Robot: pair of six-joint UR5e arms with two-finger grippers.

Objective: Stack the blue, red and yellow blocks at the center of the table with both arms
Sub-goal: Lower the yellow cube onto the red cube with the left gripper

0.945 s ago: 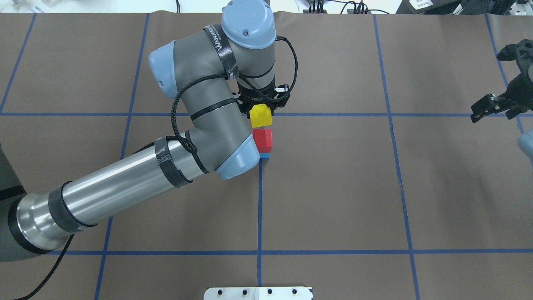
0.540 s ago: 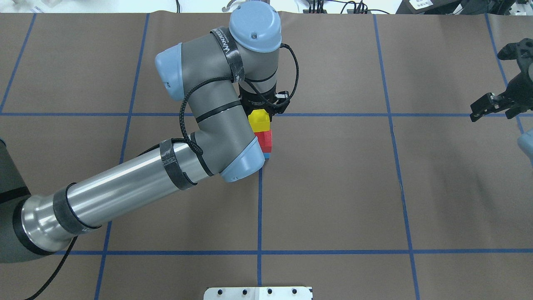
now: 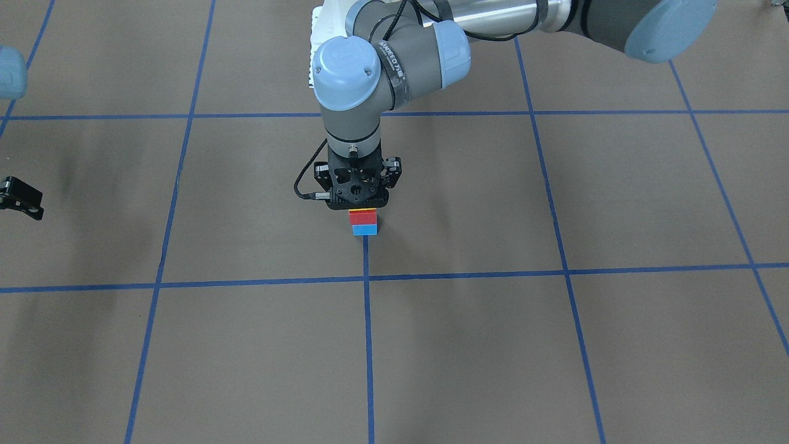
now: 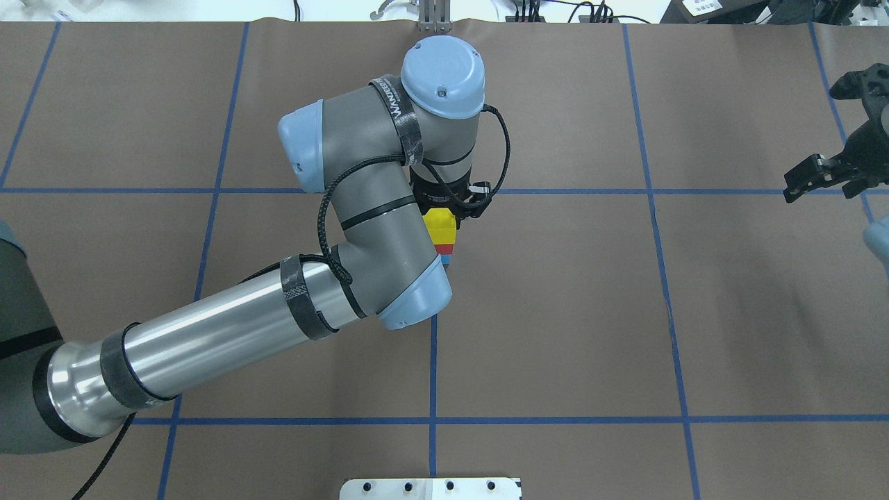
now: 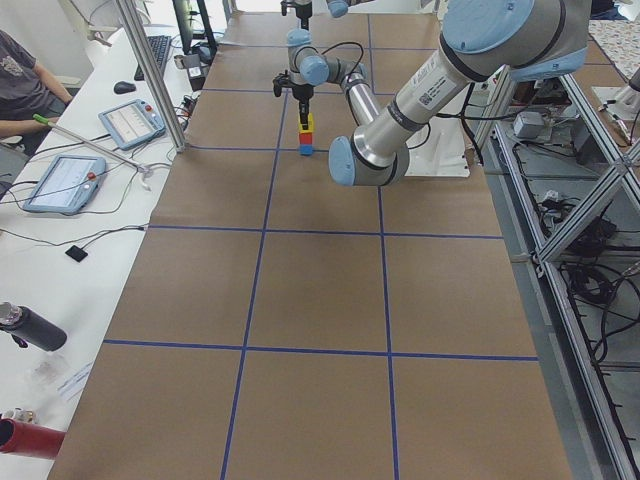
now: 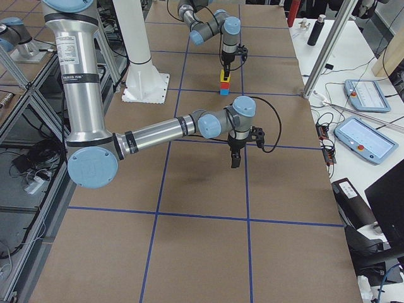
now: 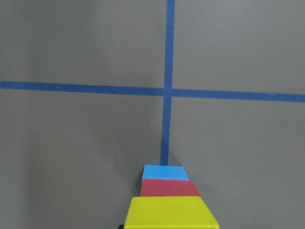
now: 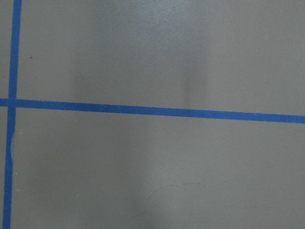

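A wide desk (image 4: 625, 312) covered in brown paper, marked into big squares by blue tape lines. The robot's left arm (image 4: 229, 326), thick, silver and grey, reaches in over the middle of the desk and bends down at the wrist. The right arm (image 6: 145, 132) is parked well apart on its own side, with nothing under it but bare paper.

The left gripper (image 3: 361, 205) points straight down over the tape crossing at the centre and pinches the yellow block (image 4: 440, 227) between its 2 fingers. The right gripper (image 4: 830, 170) hangs above the desk holding nothing. Its fingers are spread.

There are 3 small blocks in 1 column just beside the centre crossing: the blue block (image 3: 364, 229) on the desk, the red block (image 3: 362, 217) squarely on it, and the yellow one directly above. From the side views the yellow one seems to be resting on the red, though a thin gap could be hidden.

The blocks look light, rigid and flat-faced, with smooth painted sides that may slip under a loose pinch. The best hold is on 2 opposite side faces, around mid-height, squarely. The column is narrow, so I'd judge that any sideways drag on release could tip it. A straight parting of the fingers and a straight lift would suit.
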